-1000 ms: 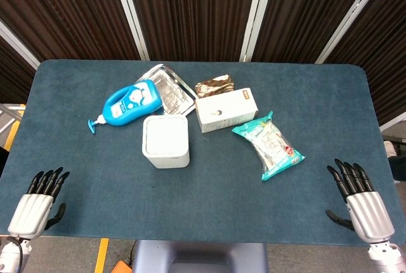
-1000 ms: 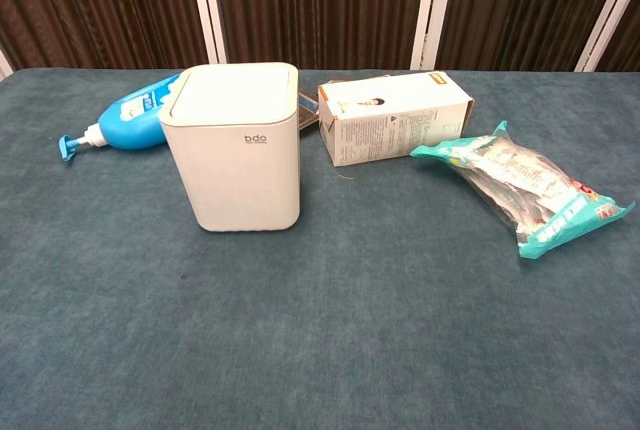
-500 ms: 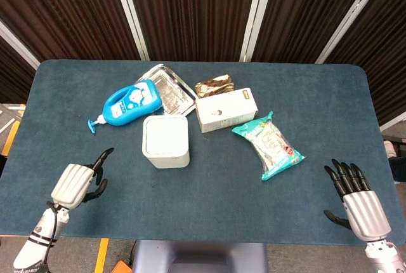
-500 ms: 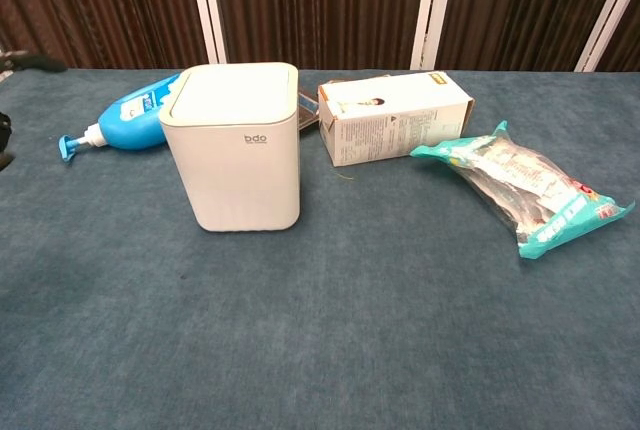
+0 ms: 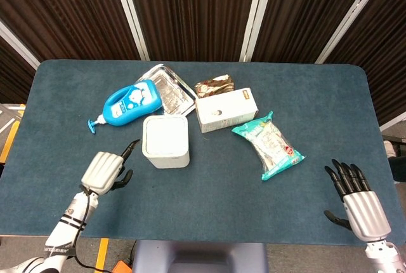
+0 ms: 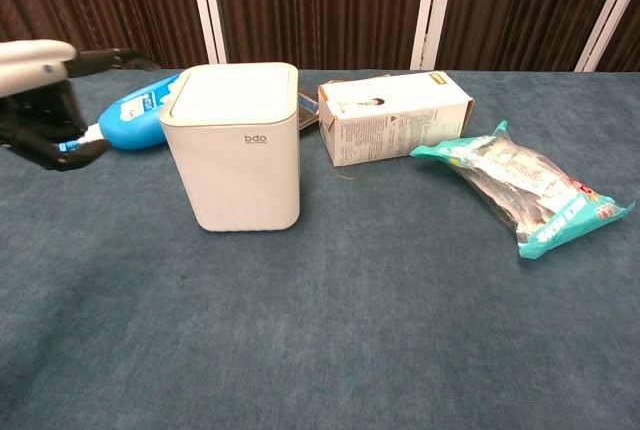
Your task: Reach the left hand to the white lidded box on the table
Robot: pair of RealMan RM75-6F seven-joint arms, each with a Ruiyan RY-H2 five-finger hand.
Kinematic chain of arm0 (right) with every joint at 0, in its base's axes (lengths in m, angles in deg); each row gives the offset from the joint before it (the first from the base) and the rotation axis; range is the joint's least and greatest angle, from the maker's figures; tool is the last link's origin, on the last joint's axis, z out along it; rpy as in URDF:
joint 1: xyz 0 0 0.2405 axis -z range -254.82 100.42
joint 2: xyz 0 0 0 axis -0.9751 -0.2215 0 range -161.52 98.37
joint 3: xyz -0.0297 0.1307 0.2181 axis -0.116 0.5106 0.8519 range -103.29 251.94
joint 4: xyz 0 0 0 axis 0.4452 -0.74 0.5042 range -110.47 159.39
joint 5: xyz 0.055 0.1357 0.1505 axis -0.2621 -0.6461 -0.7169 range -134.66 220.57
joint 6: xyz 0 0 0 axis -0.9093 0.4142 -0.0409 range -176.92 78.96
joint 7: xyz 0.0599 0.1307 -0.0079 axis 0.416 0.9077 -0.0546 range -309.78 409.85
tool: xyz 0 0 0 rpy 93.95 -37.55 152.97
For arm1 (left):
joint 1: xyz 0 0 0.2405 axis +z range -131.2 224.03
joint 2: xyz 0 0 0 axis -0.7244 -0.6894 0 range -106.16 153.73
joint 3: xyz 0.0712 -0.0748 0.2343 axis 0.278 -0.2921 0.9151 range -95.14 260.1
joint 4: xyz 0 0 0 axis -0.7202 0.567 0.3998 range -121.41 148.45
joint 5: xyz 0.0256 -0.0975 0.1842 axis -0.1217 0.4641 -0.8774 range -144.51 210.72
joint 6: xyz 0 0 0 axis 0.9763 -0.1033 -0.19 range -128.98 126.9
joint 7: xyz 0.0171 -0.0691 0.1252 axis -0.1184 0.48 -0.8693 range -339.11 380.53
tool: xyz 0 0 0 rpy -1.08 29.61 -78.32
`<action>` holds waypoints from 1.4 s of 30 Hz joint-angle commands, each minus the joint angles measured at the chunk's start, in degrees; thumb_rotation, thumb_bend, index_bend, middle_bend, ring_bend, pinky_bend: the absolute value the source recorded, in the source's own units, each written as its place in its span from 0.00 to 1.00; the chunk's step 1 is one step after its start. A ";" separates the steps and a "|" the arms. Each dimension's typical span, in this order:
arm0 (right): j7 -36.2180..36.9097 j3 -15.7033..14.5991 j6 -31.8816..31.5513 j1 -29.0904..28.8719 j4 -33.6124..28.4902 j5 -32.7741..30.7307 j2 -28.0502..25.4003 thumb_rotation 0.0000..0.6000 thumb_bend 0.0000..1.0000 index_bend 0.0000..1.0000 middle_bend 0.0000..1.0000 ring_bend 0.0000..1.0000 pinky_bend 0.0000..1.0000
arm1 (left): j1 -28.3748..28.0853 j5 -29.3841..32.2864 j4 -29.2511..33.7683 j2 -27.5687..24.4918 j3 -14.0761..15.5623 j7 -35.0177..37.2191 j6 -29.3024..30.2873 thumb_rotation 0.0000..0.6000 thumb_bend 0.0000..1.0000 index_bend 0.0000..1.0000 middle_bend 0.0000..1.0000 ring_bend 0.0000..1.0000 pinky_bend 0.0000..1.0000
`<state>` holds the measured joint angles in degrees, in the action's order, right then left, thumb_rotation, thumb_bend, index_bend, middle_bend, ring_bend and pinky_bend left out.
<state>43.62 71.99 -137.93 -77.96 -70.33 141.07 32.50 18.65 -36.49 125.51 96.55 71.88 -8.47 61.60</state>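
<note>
We see the white lidded box (image 5: 165, 141) standing upright near the middle of the blue table (image 5: 63, 95), its lid down. At its 8 o'clock in the head view, the left hand (image 5: 105, 169) hovers just beside it, empty, with fingers apart and one dark fingertip stretched toward the box's near-left corner, not touching as far as we can tell. From the chest camera the same left hand (image 6: 45, 100) shows at the box's 9 o'clock, fingers spread and thumb lowered, nothing between them.

At the box's 11 o'clock lies a blue pump bottle (image 5: 130, 103) on its side, beside a shiny metal tray (image 5: 170, 89) at 12 o'clock. A white carton (image 5: 226, 110) lies at 2 o'clock, a brown foil wrapper (image 5: 214, 86) just behind it, and a teal snack packet (image 5: 269, 146) at 3 o'clock.

The right hand (image 5: 356, 199) rests well apart at the table's 4 o'clock edge, fingers extended and holding nothing.
</note>
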 commanded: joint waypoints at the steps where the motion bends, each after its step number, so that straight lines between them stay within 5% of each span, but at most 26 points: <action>1: 0.16 0.08 -0.17 0.05 -0.10 -0.09 -0.11 1.00 0.08 0.00 0.00 0.00 0.00 | -3.27 4.63 1.90 2.55 -1.33 -4.56 -0.69 1.00 0.48 0.00 1.00 1.00 1.00; 14: 2.04 0.05 -0.98 0.24 0.06 0.19 -0.76 1.00 0.08 0.00 0.00 0.00 0.00 | -8.17 12.15 2.40 7.91 0.82 -14.65 1.59 1.00 0.48 0.00 1.00 1.00 1.00; 28: 2.37 0.09 -1.41 0.37 0.23 0.36 -0.84 1.00 0.08 0.00 0.00 0.00 0.00 | -11.01 16.91 1.73 8.88 3.54 -17.01 2.23 1.00 0.48 0.00 1.00 1.00 1.00; 36: 2.45 -0.01 -1.70 0.50 0.30 0.67 -0.87 1.00 0.08 0.00 0.00 0.00 0.00 | -7.74 3.27 2.84 7.19 4.35 -9.88 9.21 1.00 0.48 0.00 1.00 1.00 1.00; 42: 2.40 -0.14 -2.32 0.80 0.40 1.10 -0.83 1.00 0.08 0.00 0.00 0.00 0.00 | -1.60 -9.47 1.25 3.07 10.63 -5.04 16.37 1.00 0.48 0.00 1.00 0.99 1.00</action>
<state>46.03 71.85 -140.23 -77.16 -69.94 142.17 31.67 13.29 -39.92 127.67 102.19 78.88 -17.19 73.70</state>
